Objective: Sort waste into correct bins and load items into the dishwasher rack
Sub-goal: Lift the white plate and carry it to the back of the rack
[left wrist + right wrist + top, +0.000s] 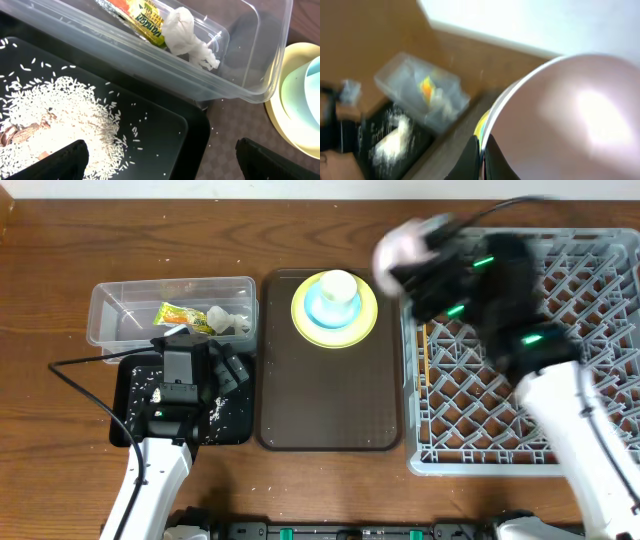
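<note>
Wrapper (134, 16) lettering illegible; right tool (481, 152) pinches white bowl (570, 120).

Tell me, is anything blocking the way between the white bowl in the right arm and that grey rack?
Nothing visible does. The right fingers pinch the white bowl by its rim, just over the rack at its far left corner. The pegs in view carry no dishes, though the arm hides part.

Snack wrapper (141, 19) lettering — upside down, illegible
</note>
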